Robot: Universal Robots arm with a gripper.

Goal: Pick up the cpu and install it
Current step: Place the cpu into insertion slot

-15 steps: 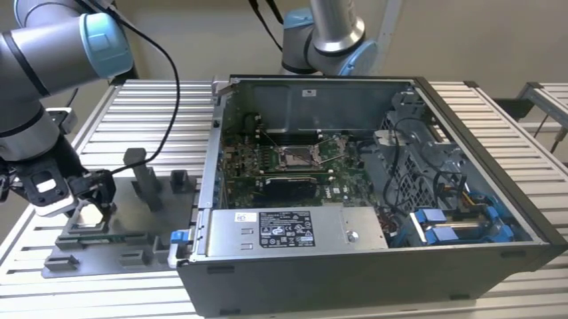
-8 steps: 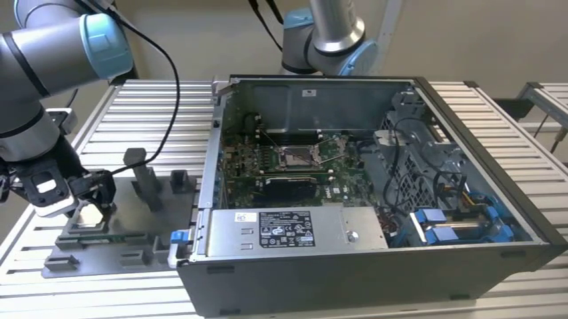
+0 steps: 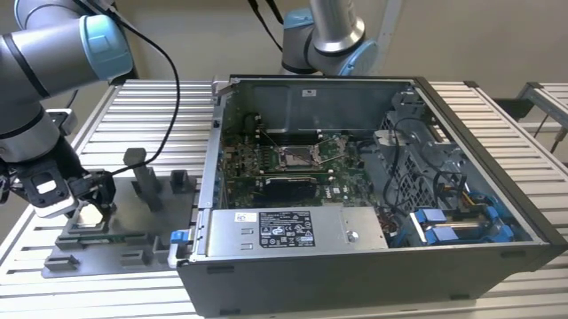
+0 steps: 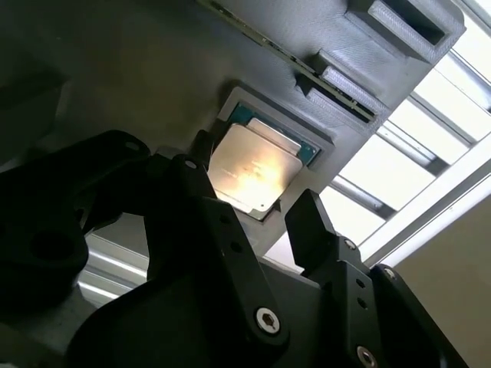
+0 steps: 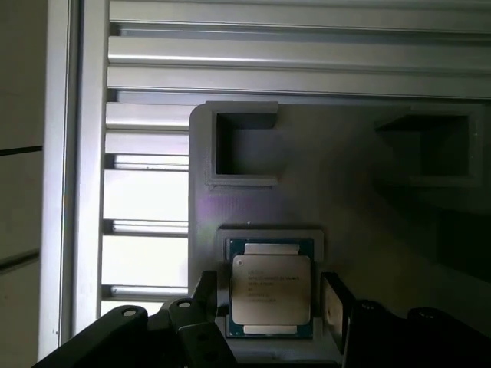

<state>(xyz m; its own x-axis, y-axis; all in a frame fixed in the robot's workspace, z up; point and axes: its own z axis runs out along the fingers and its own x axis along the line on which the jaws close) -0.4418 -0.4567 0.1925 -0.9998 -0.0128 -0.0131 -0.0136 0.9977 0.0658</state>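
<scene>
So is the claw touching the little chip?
Apart. In the first wrist view the claw has fingers either side of the chip, grey tray showing between.

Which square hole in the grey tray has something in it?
The hole that the gripper straddles: the silver cpu lies in it. The two other holes beyond it are empty.
</scene>
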